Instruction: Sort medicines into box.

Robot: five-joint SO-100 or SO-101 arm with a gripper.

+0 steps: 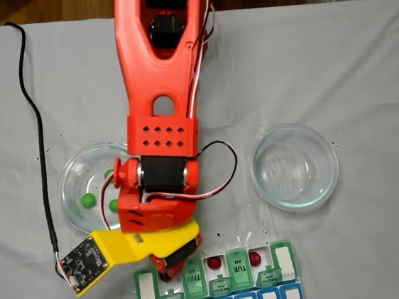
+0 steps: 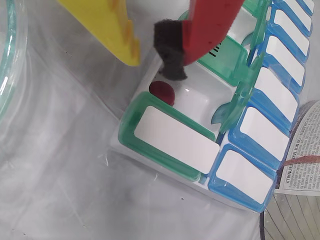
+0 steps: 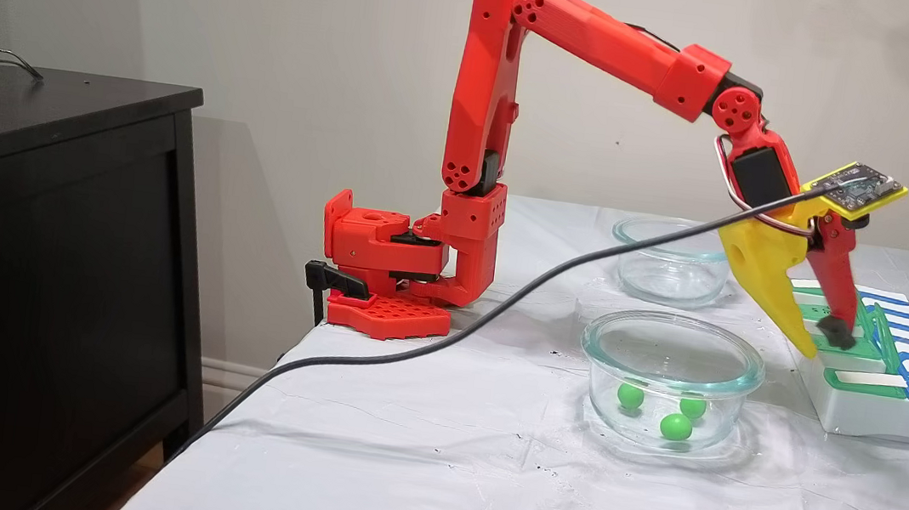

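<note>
Green balls, three in all, lay in the glass dish [image 1: 81,177] at the left of a fixed view: one [image 1: 87,200] near the dish's left wall, the other two [image 1: 108,174] [image 1: 112,205] close against the arm. Right of the dish, the red arm reached down the frame to the pill box [image 1: 286,260] at the bottom edge. The gripper [image 2: 152,60] hung over an uncovered compartment, its yellow finger [image 2: 107,27] and its red finger [image 2: 210,25] with the black pad [image 2: 169,47] standing apart with nothing between them. A dark red ball [image 2: 162,91] rested in that compartment, just below the pad in the wrist view. Farther right in the fixed view, two more red balls [image 1: 214,263] [image 1: 254,259] sat in separate compartments, and a second glass dish [image 1: 294,166] stood at the right. By this layout the red balls appeared to be sorted. The next move would call for lifting clear of the box and travelling to the left dish to pick up a green ball.
</note>
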